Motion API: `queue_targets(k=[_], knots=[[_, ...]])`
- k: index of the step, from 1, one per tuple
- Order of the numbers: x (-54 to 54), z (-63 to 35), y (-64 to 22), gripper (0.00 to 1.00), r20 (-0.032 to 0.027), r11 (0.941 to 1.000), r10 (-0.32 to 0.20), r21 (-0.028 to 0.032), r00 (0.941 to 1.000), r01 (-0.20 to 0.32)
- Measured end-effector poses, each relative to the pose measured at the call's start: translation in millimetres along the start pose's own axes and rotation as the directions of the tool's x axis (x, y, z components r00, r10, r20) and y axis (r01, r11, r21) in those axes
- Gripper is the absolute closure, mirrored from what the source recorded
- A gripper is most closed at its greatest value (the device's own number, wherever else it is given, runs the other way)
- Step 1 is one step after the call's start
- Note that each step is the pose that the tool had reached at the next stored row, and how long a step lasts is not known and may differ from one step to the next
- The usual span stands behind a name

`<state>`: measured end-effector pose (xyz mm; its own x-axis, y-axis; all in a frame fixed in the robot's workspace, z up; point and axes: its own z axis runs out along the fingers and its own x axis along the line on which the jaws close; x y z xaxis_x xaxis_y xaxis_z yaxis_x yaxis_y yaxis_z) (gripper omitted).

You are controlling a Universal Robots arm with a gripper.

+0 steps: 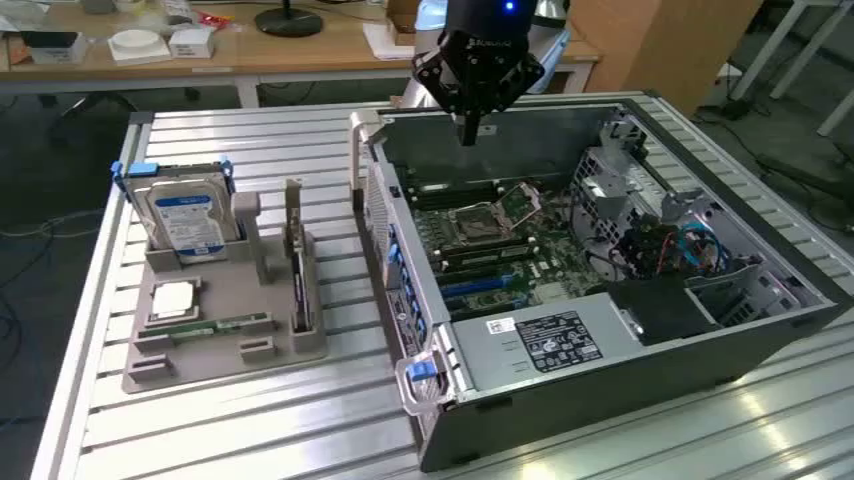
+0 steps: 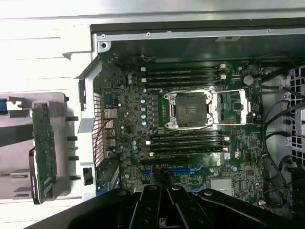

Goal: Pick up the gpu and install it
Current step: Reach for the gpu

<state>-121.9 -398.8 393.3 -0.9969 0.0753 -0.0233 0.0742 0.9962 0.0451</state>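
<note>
Closed and empty, my hand (image 1: 470,132) hovers over the open computer case (image 1: 561,350); the gpu (image 1: 296,262) stands untouched in its holder (image 1: 220,352) at the exterior view's left, so pickup and install both remain.

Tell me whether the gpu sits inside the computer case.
No, the gpu stands upright in the grey holder beside the case.

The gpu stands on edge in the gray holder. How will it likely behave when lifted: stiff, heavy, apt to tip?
The gpu looks like a thin flat board, so it is probably stiff and light for its size. It stands on its edge in a slot of the gray holder, so outside that slot it would likely tip over.
</note>
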Motion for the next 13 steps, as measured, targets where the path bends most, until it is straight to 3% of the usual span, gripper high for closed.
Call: queue_targets(k=[9,13], knots=[[0.4,0.0,0.0,0.9,0.0,1.0,0.0,0.0001,1.0,0.0],[5.8,-0.2,-0.4,0.9,0.0,1.0,0.0,-0.0002,1.0,0.0]])
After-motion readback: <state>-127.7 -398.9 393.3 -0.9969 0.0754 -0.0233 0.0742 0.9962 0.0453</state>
